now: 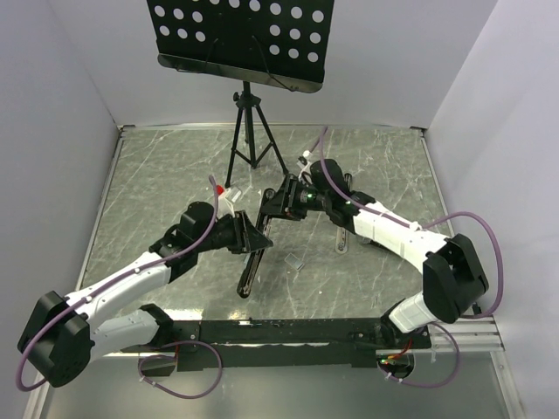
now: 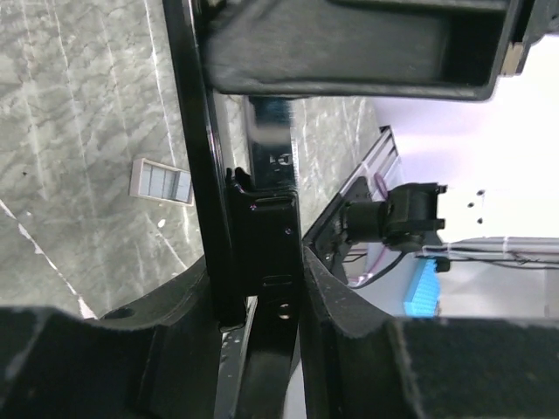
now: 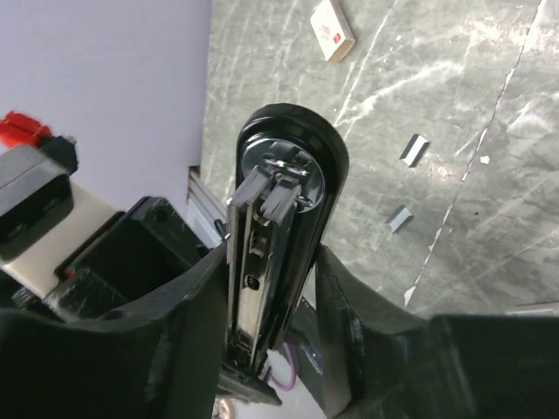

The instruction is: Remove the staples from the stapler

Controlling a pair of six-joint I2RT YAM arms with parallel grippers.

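Left gripper [image 1: 255,232] is clamped partway closed on the stapler [image 1: 250,274], holding it up off the table [image 1: 148,183] near the middle, with the black bar slanting down toward the near edge. Over on the other side, the right gripper [image 1: 278,206] pinches the stapler's rounded end, fingers snug on both sides, silvery channel showing. On the table, well apart, lie the staples [image 3: 332,29], with small staple bits [image 3: 414,150] loose too.

Marbled grey table [image 1: 157,192], white walls [image 1: 52,87], music stand [image 1: 236,35].
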